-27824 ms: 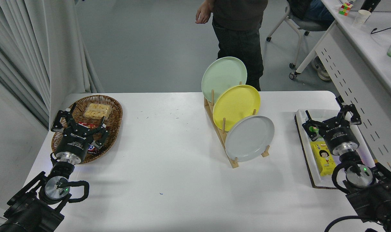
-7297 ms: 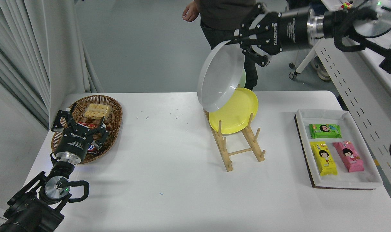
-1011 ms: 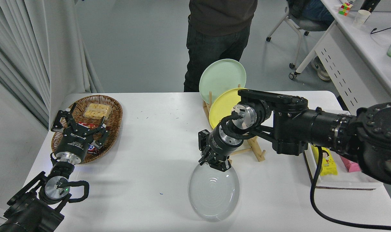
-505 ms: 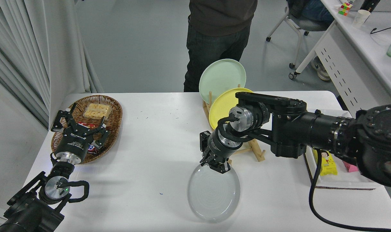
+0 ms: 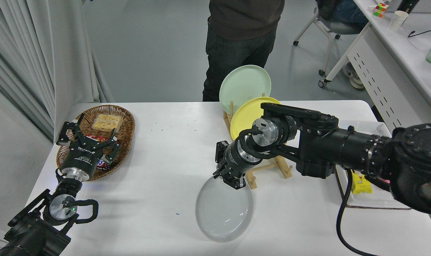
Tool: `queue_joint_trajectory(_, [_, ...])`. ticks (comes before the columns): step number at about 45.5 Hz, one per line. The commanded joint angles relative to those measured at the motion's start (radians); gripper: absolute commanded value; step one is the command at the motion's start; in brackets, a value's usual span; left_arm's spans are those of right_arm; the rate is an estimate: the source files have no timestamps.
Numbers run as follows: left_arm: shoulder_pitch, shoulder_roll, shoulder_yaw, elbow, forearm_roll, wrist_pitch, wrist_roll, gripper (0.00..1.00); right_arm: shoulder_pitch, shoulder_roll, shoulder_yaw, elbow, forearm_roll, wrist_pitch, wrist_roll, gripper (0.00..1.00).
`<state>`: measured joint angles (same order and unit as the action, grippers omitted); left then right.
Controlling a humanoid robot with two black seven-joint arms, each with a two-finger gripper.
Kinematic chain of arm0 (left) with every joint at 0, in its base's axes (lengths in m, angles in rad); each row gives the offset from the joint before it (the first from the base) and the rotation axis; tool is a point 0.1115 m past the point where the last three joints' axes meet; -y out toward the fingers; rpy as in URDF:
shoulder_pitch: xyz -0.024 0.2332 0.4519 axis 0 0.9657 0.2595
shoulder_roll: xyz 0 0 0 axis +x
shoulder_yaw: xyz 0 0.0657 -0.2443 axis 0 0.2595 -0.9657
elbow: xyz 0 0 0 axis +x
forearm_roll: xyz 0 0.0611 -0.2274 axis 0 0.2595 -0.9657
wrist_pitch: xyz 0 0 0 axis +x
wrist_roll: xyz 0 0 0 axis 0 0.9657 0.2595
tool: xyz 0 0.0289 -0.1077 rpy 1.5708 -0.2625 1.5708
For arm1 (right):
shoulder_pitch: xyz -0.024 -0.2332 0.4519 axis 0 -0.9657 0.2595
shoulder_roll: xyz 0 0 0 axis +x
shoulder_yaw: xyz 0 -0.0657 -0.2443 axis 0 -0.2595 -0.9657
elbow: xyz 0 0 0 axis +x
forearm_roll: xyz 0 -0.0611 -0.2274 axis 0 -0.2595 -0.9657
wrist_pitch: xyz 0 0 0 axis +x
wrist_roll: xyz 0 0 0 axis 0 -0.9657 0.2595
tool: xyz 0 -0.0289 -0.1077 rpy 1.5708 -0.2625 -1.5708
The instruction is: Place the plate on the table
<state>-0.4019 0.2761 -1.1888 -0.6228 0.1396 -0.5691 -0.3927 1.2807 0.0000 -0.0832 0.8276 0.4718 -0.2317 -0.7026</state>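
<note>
The pale gray plate (image 5: 223, 211) lies nearly flat, low over the white table (image 5: 158, 170), in front of the wooden rack. My right gripper (image 5: 229, 179) points down and is shut on the plate's far rim. The right arm reaches in from the right edge across the rack. Whether the plate's near edge touches the tabletop I cannot tell. My left gripper (image 5: 89, 140) is parked open at the lower left, over the wicker basket.
A wooden rack (image 5: 268, 167) holds a yellow plate (image 5: 245, 115) and a mint-green plate (image 5: 243, 83). The wicker basket (image 5: 124, 124) of snacks sits at the left. A white tray (image 5: 361, 199) with snack packs lies at the right. A person (image 5: 240, 39) stands behind the table.
My right gripper has carried the gray plate out of the rack and over the table in front of it. The left arm has not moved.
</note>
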Motion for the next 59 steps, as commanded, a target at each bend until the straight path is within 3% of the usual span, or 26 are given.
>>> queue_joint_trajectory(1, [0.0,0.0,0.0,0.0,0.0,0.0,0.0,0.98,-0.044,0.0,0.045,-0.039,0.053,-0.038,0.003,0.0])
queue_joint_trajectory(13, [0.0,0.0,0.0,0.0,0.0,0.0,0.0,0.98,-0.052,0.0,0.089,-0.058,0.114,-0.06,0.002,0.0])
queue_joint_trajectory(53, [0.0,0.0,0.0,0.0,0.0,0.0,0.0,0.98,-0.138,0.0,0.066,-0.107,0.047,-0.107,0.003,0.0])
queue_joint_trajectory(59, [0.0,0.0,0.0,0.0,0.0,0.0,0.0,0.98,-0.138,0.0,0.074,-0.107,0.061,-0.179,-0.018,0.0])
